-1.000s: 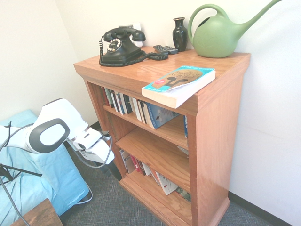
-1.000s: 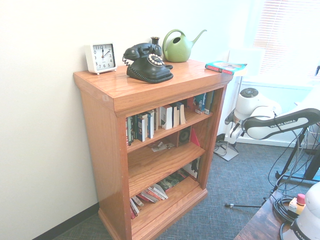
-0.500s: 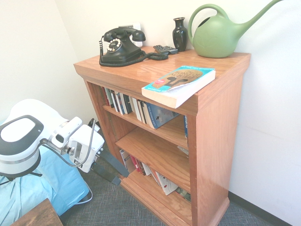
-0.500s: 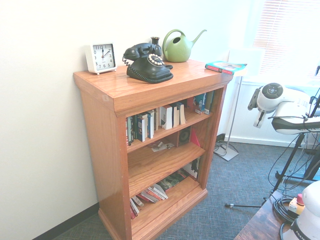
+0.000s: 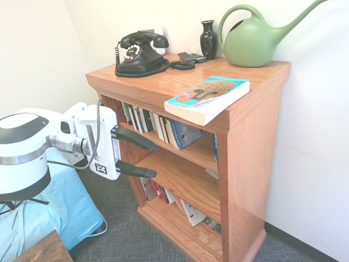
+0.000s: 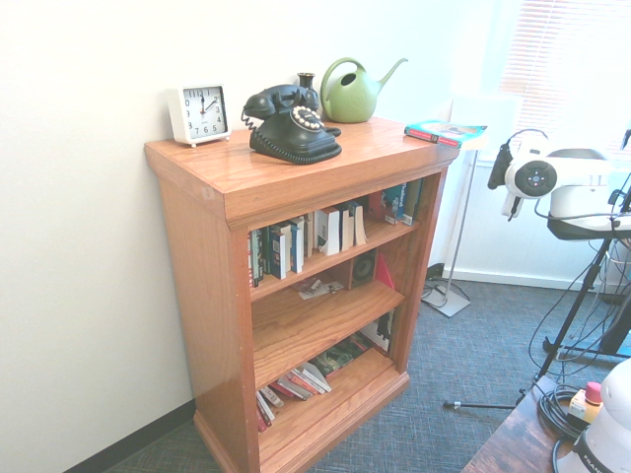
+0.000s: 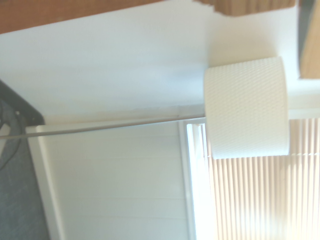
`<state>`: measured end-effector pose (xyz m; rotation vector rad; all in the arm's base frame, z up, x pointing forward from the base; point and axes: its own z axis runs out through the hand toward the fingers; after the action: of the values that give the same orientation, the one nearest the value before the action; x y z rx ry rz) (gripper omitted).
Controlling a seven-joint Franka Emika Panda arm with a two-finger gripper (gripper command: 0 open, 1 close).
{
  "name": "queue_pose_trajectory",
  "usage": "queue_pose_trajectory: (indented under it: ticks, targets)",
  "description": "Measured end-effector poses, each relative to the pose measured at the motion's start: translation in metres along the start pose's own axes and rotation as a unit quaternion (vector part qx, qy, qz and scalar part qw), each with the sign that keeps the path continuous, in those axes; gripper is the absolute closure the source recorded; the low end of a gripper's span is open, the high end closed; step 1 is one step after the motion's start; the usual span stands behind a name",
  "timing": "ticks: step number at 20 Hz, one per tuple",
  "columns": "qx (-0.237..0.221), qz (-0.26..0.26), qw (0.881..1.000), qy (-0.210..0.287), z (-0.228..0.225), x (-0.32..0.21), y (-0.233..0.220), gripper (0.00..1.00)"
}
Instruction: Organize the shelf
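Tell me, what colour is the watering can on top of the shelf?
The watering can is green; it shows best in the first exterior view.

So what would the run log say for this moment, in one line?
tool: open, empty | aimed at shelf | book: lying on top, untouched

Shelf (image 5: pixel 251 147): reddish-brown oak bookcase, standing upright against a white wall, thick overhanging flat top, solid side panels, three tiers of boards. Upper tier holds a row of books, mostly upright, some leaning. Middle tier largely bare, a few small items toward the back. Lower tier holds books lying slumped and tilted
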<state>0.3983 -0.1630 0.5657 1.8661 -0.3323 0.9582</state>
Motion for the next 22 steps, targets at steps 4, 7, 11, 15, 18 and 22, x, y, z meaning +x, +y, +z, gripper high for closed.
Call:
queue_pose_trajectory:
  ticks: [4, 7, 11, 15, 18, 22]
  targets:
    - [-0.004, -0.009, 0.999, 0.032, 0.006, 0.031, -0.005, 0.0]
    - [0.001, -0.014, 0.998, 0.054, 0.007, 0.051, -0.014, 0.0]
    - [0.031, -0.017, 0.996, 0.082, 0.007, 0.072, -0.032, 0.0]
    - [0.064, -0.018, 0.992, 0.107, 0.016, 0.097, -0.043, 0.0]
    - [0.071, -0.017, 0.991, 0.114, 0.028, 0.112, -0.048, 0.0]
    - [0.071, -0.018, 0.992, 0.105, 0.05, 0.112, -0.05, 0.0]
